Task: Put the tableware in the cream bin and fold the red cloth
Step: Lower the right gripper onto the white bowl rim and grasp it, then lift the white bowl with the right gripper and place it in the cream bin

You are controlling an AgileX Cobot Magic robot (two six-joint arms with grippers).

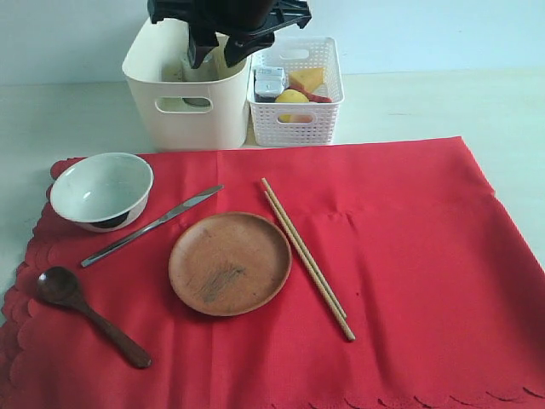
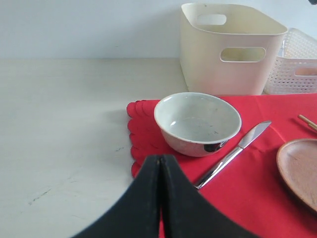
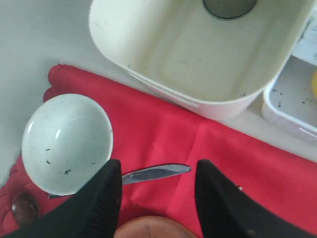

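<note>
Tableware mostly uncleared: bowl (image 1: 101,189) at the far-left corner of the cloth (image 1: 409,273), knife (image 1: 153,224), plate (image 1: 229,262) and chopsticks (image 1: 306,257) toward its middle, spoon (image 1: 89,315) near its left edge. Only what looks like the cup (image 3: 229,6) lies in the bin (image 1: 187,94), which stands on the table (image 1: 68,111) just past the cloth's far edge. Right gripper (image 3: 158,166) hangs above the bin's near wall, jaws partly spread and empty; left gripper (image 2: 161,158) pressed shut, empty, near the cloth's left edge. Judged step: between drop-offs. The next move calls for a descent to one piece, likely the bowl's rim, and folding waits until the cloth is bare.
</note>
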